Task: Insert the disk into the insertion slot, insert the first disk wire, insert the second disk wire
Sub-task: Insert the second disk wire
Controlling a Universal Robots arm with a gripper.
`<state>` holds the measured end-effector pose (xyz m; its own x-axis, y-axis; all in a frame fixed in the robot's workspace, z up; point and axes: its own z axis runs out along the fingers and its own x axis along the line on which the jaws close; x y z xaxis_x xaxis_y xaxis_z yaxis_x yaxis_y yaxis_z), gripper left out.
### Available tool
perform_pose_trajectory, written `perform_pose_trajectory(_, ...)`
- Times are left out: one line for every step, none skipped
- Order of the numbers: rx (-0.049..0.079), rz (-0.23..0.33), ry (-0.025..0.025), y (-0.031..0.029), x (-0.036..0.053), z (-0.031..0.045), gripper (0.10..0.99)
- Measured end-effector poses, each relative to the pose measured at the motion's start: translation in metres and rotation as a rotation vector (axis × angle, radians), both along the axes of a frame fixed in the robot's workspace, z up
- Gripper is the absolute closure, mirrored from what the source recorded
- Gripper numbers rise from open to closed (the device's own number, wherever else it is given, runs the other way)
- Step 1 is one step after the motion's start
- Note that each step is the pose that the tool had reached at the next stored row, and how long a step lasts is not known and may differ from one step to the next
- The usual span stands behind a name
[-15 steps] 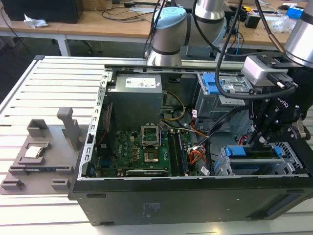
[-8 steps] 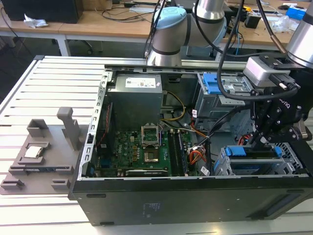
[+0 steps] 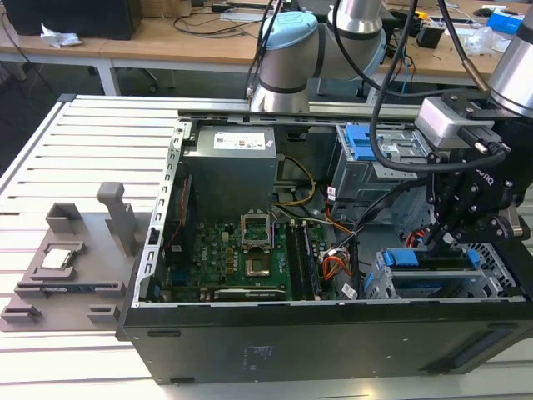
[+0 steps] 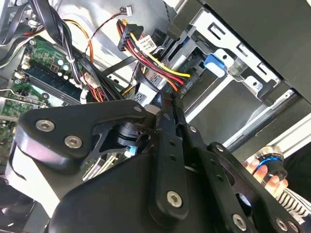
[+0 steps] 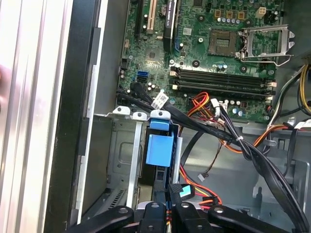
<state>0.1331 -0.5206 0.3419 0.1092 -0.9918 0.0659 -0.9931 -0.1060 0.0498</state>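
The disk (image 3: 426,260), framed by its bright blue carrier (image 5: 158,148), lies inside the insertion slot (image 3: 390,283), a grey perforated metal cage (image 5: 121,160) at the case's corner on the exterior view's right. My gripper (image 3: 450,237) hangs right over the middle of the disk. Its black fingers (image 4: 170,104) are pressed together. Their tips sit beside a black connector with red, yellow and black wires (image 4: 187,85) at the cage. A small light blue plug (image 5: 187,191) lies close to the fingertips (image 5: 160,209). I cannot make out anything held between them.
The open case holds the motherboard (image 3: 241,258), a grey power supply (image 3: 229,162) and a taller cage with a blue latch (image 3: 362,142). Loose cable bundles (image 5: 228,138) cross beside the slot. A grey fixture (image 3: 62,258) sits on the slatted table. A hand (image 4: 262,170) is near the case.
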Motion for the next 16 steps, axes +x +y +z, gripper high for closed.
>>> perform_pose_trajectory(-0.001,0.0,0.0,0.0,0.0,0.0015,0.937)
perform_pose_trajectory(0.0,0.0,0.0,-0.0001,0.0,0.0019,0.937)
perform_pose_trajectory(0.003,0.0,0.0,-0.0001,0.0,0.0019,0.937)
perform_pose_trajectory(0.005,-0.001,0.0,-0.0002,0.0,0.0018,0.937)
perform_pose_trajectory(0.005,-0.001,0.0,-0.0003,0.0,0.0014,0.937)
perform_pose_trajectory(0.005,-0.002,0.0002,-0.0017,0.0,0.0007,0.937)
perform_pose_trajectory(0.005,-0.002,0.0001,-0.0024,0.0,0.0004,0.937)
perform_pose_trajectory(0.005,-0.003,0.0002,-0.0028,0.0,0.0001,0.937)
perform_pose_trajectory(0.005,-0.003,0.0004,-0.0033,0.0,-0.0006,0.937)
perform_pose_trajectory(0.005,-0.004,0.0007,-0.0041,0.0001,-0.0013,0.937)
perform_pose_trajectory(0.005,-0.004,0.0011,-0.0046,0.0014,-0.0017,0.937)
perform_pose_trajectory(0.005,-0.004,0.0012,-0.0047,0.0022,-0.0018,0.937)
perform_pose_trajectory(0.006,-0.006,0.0011,-0.0048,0.0025,-0.0019,0.937)
perform_pose_trajectory(0.007,-0.01,0.0009,-0.0048,0.0026,-0.0022,0.937)
perform_pose_trajectory(0.008,-0.012,0.0011,-0.0052,0.0027,-0.0026,0.937)
perform_pose_trajectory(0.008,-0.012,0.0011,-0.0056,0.0027,-0.0024,0.937)
